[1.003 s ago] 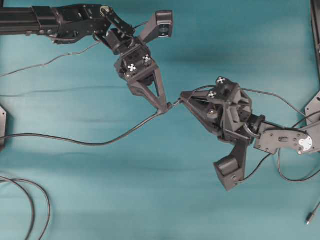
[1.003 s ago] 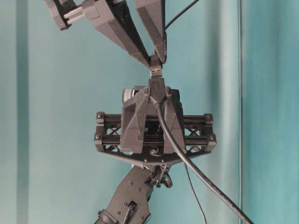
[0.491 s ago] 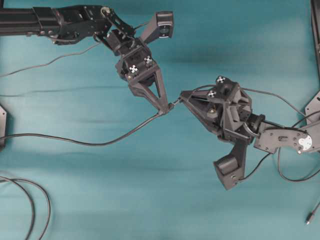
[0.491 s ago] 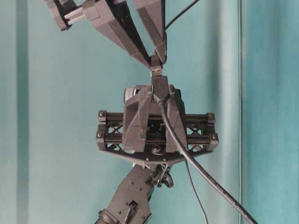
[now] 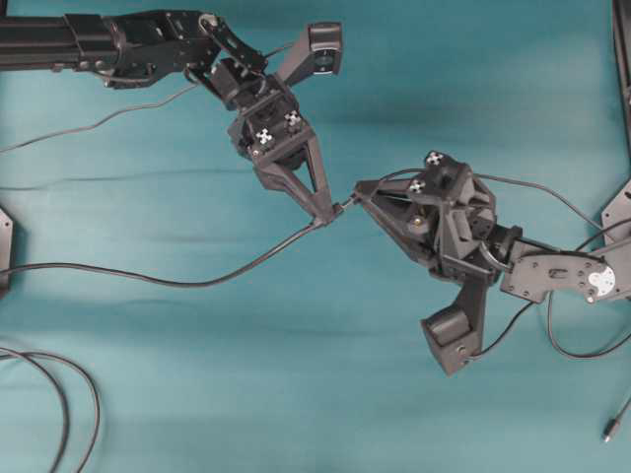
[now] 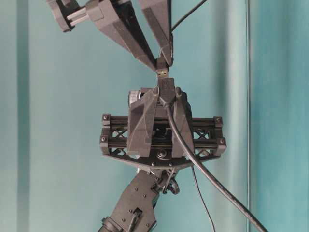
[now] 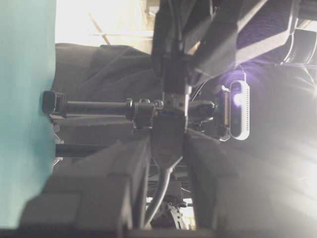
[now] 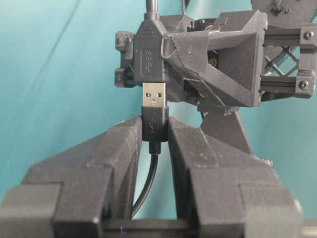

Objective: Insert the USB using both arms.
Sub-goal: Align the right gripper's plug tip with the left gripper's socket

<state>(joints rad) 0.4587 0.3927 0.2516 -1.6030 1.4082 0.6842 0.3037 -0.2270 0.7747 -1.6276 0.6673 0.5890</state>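
The USB (image 8: 154,96), a silvery tip on a dark body, is pinched in my right gripper (image 8: 154,125), which is shut on it. Its tip sits at the mouth of a dark socket connector (image 8: 150,52); most of the metal still shows. My left gripper (image 5: 322,215) is shut on that connector. In the overhead view the two grippers meet tip to tip at mid-table, with the USB (image 5: 345,203) between them and the right gripper (image 5: 357,187) just to its right. At table level the USB (image 6: 162,74) points down at the connector (image 6: 165,89).
The connector's thicker cable (image 5: 197,281) trails left across the teal cloth. Loose cable loops (image 5: 69,394) lie at the lower left. A small dark plug end (image 5: 611,430) lies at the lower right. The USB's thin cable (image 5: 552,197) arcs right over the right arm.
The left gripper with the socket connector has shifted slightly, lining up closer under the USB tip. The right gripper has hardly moved. Both grips are unchanged.
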